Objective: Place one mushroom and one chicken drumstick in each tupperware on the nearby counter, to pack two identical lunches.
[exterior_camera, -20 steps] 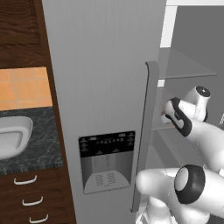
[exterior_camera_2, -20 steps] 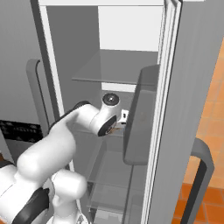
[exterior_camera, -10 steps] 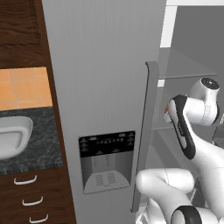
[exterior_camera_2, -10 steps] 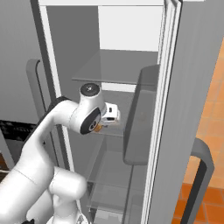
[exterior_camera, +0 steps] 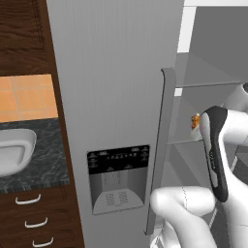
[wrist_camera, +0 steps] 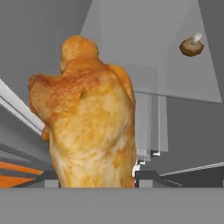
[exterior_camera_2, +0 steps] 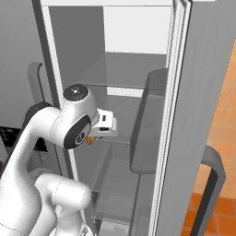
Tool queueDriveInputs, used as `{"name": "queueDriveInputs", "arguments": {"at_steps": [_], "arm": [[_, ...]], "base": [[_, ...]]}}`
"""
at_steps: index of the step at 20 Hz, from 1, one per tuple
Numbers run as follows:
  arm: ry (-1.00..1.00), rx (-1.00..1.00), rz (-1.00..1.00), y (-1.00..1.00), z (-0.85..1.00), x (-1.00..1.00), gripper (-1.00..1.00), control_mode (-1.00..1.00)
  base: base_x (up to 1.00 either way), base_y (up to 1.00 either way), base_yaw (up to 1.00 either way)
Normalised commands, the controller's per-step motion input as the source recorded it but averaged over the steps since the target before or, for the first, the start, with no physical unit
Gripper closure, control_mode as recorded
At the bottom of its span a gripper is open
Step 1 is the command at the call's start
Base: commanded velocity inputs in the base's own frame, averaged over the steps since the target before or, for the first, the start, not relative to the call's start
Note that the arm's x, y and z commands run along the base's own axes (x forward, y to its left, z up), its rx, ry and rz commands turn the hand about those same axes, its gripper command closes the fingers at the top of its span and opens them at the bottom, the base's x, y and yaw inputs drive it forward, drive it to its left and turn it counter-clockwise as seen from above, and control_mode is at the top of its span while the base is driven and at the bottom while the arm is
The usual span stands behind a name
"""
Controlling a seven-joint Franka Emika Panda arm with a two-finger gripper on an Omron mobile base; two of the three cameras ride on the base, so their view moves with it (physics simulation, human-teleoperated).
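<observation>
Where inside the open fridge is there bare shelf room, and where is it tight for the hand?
Bare: the glass shelf up to the back wall, and the lower shelf beside the door bin. Tight: around the gripper, where the chicken drumstick it holds blocks the hand view; a mushroom sits beyond.

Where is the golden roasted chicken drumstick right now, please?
The golden roasted chicken drumstick sits between the fingers in the hand view, inside the open grey fridge, with a small tan-capped mushroom on a shelf beyond it.
</observation>
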Motion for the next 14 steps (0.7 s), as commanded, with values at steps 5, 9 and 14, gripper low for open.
{"name": "queueDriveInputs", "arguments": {"at_steps": [5, 9, 14], "arm": [[-0.01, 0.00, 0.00, 0.11, 0.07, -0.40, 1.00, 1.00], [0.00, 0.00, 0.00, 0.00, 0.00, 0.00, 1.00, 1.00], [0.00, 0.00, 0.00, 0.00, 0.00, 0.00, 1.00, 1.00]], "base": [[-0.56, 0.35, 0.00], [-0.59, 1.00, 0.00], [-0.36, 1.00, 0.00]]}}
